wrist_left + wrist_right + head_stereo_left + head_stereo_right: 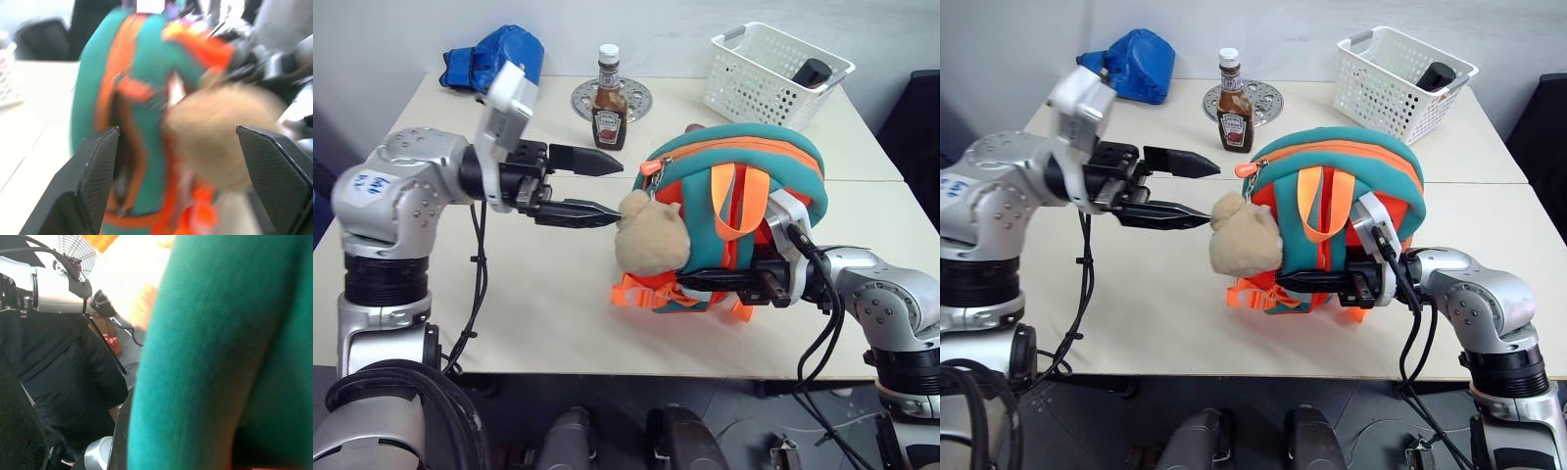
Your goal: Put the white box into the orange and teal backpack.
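In the left eye view, the orange and teal backpack (734, 211) stands upright on the desk (509, 313), its plush hamster toy (651, 235) hanging at the front; the left gripper (602, 186) is just beside the toy, its fingers wide apart and holding nothing; the right gripper (724, 284) has its fingers closed on the lower part of the backpack. Behind stand a ketchup bottle (609, 98), a white basket (778, 73) and a blue fabric bundle (499, 54). In the left wrist view, the fingers (93, 181) stand wide before the backpack's zipper side. The right wrist view shows teal fabric very close; the white box I cannot find.
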Tool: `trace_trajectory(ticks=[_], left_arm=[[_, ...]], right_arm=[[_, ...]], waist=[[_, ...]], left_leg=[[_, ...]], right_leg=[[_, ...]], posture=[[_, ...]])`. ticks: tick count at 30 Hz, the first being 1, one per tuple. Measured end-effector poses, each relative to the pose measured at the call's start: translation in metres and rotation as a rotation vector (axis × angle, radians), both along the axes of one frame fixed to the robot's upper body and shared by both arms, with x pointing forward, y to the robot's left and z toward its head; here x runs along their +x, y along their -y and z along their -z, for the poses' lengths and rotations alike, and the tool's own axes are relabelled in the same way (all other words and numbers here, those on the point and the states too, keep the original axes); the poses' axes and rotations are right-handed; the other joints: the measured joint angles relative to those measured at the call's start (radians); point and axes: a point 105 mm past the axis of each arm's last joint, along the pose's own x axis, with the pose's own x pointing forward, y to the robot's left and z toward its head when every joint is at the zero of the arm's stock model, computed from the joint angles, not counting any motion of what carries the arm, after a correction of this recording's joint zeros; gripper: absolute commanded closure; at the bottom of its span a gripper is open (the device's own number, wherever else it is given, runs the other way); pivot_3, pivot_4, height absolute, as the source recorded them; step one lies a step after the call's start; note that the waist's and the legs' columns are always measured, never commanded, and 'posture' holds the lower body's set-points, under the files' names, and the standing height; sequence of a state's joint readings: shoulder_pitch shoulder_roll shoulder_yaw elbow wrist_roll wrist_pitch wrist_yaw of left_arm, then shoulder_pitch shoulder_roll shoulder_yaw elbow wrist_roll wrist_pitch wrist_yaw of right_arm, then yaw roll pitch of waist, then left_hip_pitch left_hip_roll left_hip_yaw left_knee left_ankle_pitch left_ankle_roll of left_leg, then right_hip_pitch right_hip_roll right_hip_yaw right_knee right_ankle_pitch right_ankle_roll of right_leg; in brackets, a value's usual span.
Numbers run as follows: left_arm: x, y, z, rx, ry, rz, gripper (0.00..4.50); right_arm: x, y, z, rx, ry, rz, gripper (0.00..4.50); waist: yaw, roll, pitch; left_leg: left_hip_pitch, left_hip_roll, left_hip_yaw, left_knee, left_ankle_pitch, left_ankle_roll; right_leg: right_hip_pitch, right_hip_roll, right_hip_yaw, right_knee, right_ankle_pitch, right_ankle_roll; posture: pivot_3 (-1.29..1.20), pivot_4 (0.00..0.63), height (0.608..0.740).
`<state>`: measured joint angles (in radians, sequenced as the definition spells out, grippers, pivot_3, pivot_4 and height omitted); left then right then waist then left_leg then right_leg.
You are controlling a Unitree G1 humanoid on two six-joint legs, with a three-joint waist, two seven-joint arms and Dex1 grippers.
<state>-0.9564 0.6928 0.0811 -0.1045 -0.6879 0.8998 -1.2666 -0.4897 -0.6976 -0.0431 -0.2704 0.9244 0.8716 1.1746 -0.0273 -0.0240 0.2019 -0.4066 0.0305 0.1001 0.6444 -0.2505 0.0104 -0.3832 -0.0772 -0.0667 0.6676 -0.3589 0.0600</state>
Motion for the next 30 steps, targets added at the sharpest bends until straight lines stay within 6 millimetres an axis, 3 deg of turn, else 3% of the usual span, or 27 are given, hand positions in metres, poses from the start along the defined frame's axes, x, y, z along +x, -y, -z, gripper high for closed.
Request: trace_trajectory(ticks=[3, 8, 12, 15, 18, 22, 26, 28, 30], left_arm=[[-0.010, 0.004, -0.004, -0.006, 0.000, 0.010, 0.48], [-0.006, 0.011, 0.023, 0.077, -0.017, -0.048, 0.48], [0.019, 0.016, 0.050, 0.203, 0.106, -0.195, 0.48], [0.035, 0.020, 0.055, 0.207, 0.196, -0.269, 0.48], [0.040, 0.018, 0.049, 0.202, 0.288, -0.311, 0.48], [0.031, 0.009, 0.030, 0.108, 0.275, -0.290, 0.48], [0.010, -0.017, 0.009, 0.066, 0.241, -0.254, 0.31], [0.011, -0.029, 0.005, 0.069, 0.229, -0.278, 0.01], [0.019, -0.040, 0.004, 0.072, 0.225, -0.325, 0.01]], right_arm=[[0.000, 0.000, 0.000, -0.001, 0.000, 0.001, 4.50], [0.000, 0.000, 0.000, -0.001, -0.001, -0.001, 4.50], [0.000, 0.000, 0.000, 0.000, -0.002, -0.005, 4.50], [-0.002, -0.001, -0.001, 0.005, -0.003, -0.016, 4.50], [-0.002, -0.001, -0.001, 0.006, -0.004, -0.018, 4.50], [-0.002, -0.001, -0.001, 0.006, -0.003, -0.019, 4.50], [-0.002, -0.001, -0.001, 0.006, -0.005, -0.018, 4.50], [-0.002, -0.001, -0.001, 0.006, -0.005, -0.016, 4.50], [-0.001, 0.000, -0.001, 0.007, -0.005, -0.013, 4.50]], waist=[[0.000, 0.000, 0.000], [0.000, 0.000, 0.000], [0.002, 0.000, 0.000], [0.003, 0.000, 0.000], [0.000, 0.000, 0.000], [-0.002, 0.000, 0.000], [-0.001, 0.000, 0.000], [0.000, 0.000, 0.000], [0.002, 0.000, 0.000]], left_leg=[[0.001, 0.000, -0.001, 0.000, 0.000, 0.000], [0.002, 0.000, -0.001, 0.000, 0.000, 0.000], [0.002, 0.000, -0.001, 0.000, 0.000, 0.000], [0.002, 0.000, -0.001, 0.000, -0.002, 0.003], [0.002, 0.000, -0.001, 0.000, -0.004, 0.005], [0.001, 0.000, -0.001, 0.000, -0.003, 0.004], [0.002, 0.000, -0.002, -0.001, -0.002, 0.002], [0.002, 0.000, -0.002, 0.000, -0.002, 0.002], [0.002, 0.000, -0.002, 0.000, -0.003, 0.004]], right_leg=[[0.002, 0.000, -0.001, -0.001, 0.000, 0.000], [0.003, 0.000, -0.001, -0.001, 0.000, 0.000], [0.004, 0.000, -0.002, -0.003, 0.000, 0.000], [0.004, 0.000, -0.002, -0.004, 0.000, 0.000], [0.004, 0.000, -0.002, -0.004, 0.000, 0.000], [0.004, 0.000, -0.002, -0.005, 0.000, 0.000], [0.004, 0.000, -0.002, -0.004, 0.000, 0.000], [0.005, 0.000, -0.003, -0.005, 0.000, 0.000], [0.006, 0.000, -0.003, -0.005, 0.000, 0.000]], posture=[[0.00, 0.150, 0.740], [0.00, 0.150, 0.740], [0.00, 0.150, 0.740], [0.00, 0.150, 0.740], [0.00, 0.150, 0.740], [0.00, 0.150, 0.740], [0.00, 0.150, 0.740], [0.00, 0.150, 0.740], [0.00, 0.150, 0.740]])
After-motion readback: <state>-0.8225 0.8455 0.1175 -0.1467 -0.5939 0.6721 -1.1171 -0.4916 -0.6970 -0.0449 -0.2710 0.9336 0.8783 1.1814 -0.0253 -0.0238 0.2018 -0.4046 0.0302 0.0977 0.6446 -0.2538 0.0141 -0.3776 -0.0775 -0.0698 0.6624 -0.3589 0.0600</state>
